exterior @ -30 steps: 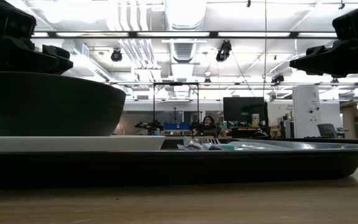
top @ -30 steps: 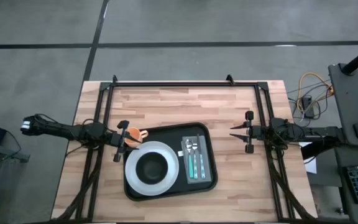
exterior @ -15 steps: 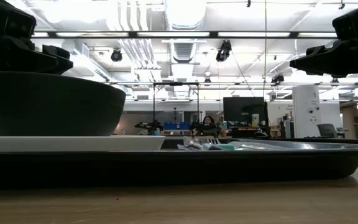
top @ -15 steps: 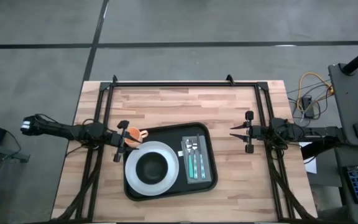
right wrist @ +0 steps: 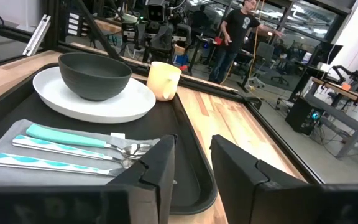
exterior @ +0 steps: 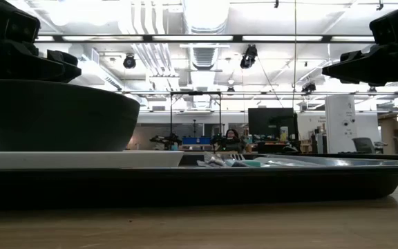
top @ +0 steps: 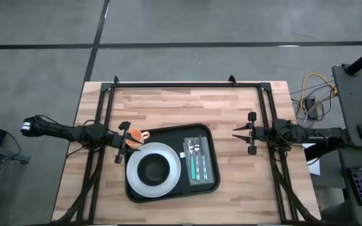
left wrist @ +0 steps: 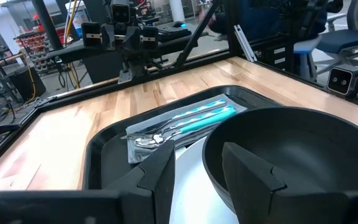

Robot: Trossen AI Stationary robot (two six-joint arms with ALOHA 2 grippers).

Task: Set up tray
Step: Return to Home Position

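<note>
Pale wooden table (top: pixel 168 107), plank top; black tray (top: pixel 213 157) lying flat near its middle

Cup (top: pixel 142 134) partly under left hand (top: pixel 131 139); bowl (exterior: pixel 47 114) & tray (exterior: pixel 254 181) cut off at low-view edge.

Grey floor (top: pixel 200 22), ceiling striplights (exterior: pixel 289 38) (lit), office chair (left wrist: pixel 347 40)

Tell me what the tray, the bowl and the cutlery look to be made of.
Tray: black plastic by the look, smooth with a soft sheen and a moulded, rounded rim.
Bowl: dark and matte, with no glare; it could be ceramic or plastic, I cannot tell which.
Cutlery: shiny metal heads, with teal handles that look like plastic.
</note>
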